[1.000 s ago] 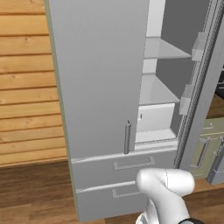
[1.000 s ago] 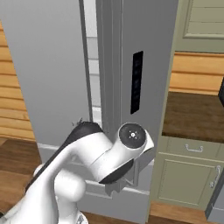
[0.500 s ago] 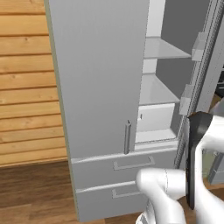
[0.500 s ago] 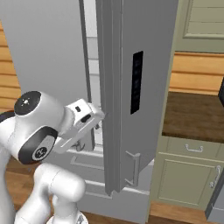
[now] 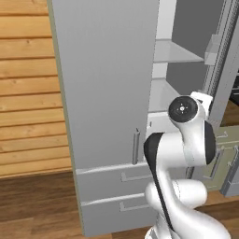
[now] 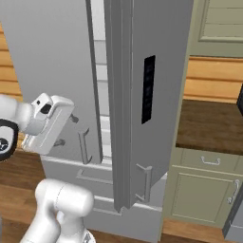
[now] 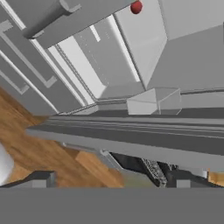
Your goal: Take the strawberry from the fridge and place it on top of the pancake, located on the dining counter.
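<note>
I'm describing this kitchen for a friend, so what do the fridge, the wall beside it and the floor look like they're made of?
Fridge: looks like painted or brushed metal, with flat light-grey matte panels and bar handles. Wall: apparently wood, shown by honey-coloured horizontal planks with grain lines. Floor: seems darker brown wood boards. It is all rendered, so these are only looks.

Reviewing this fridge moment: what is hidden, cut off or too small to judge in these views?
- strawberry: hand view, a tiny red dot at the top edge; what it rests on cannot be told.
- fridge interior: left base view, the closed left door and the arm cover most shelves; right base view, the open door leaves a narrow slit.
- gripper: fingertips not made out in the hand view, so the jaws' state cannot be seen.
</note>
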